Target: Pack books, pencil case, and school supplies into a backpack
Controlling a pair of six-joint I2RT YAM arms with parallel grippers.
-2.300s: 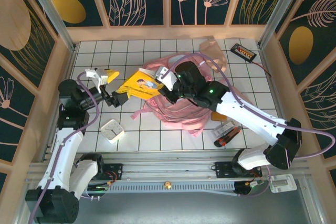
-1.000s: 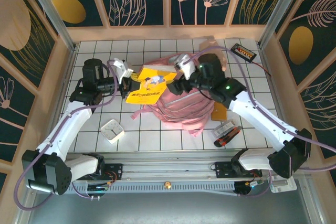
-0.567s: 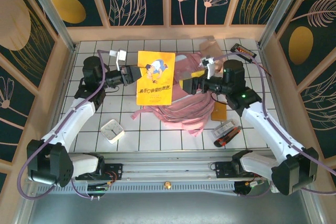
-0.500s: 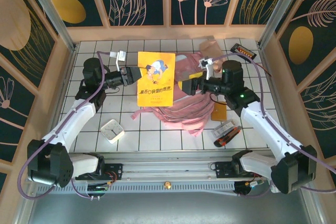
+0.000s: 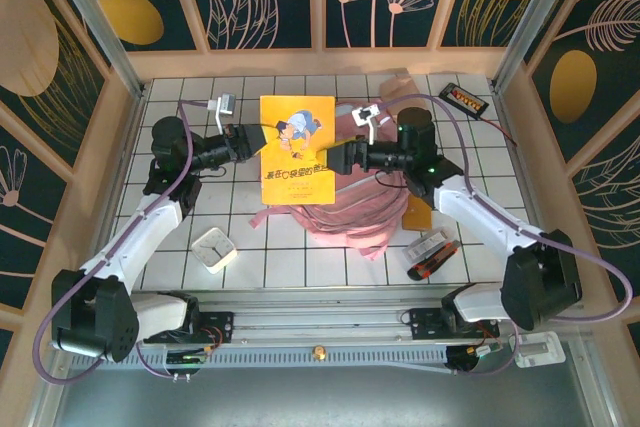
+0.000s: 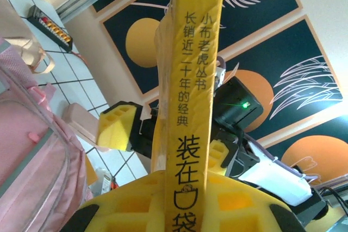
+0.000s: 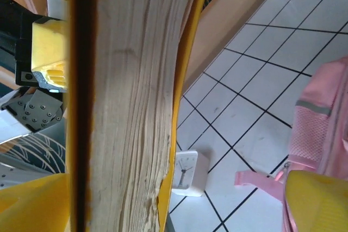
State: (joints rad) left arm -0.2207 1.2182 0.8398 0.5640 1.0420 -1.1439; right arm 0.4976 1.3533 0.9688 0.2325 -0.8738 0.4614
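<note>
Yellow booklet point(image 5: 297, 147), printed "小布老虎丛书", sits clenched in the left tool point(image 5: 254, 139); the right tool point(image 5: 337, 157) gapes released.

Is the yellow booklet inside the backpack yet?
No, out: the yellow booklet is held aloft, whole cover visible, outside the pink backpack, its edge pinched by the left gripper.

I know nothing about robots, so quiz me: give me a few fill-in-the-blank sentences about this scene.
The left gripper is shut on the ___ booklet. The right gripper, at the booklet's other edge, is ___. The backpack's colour is ___.
Missing words: yellow; open; pink.
</note>
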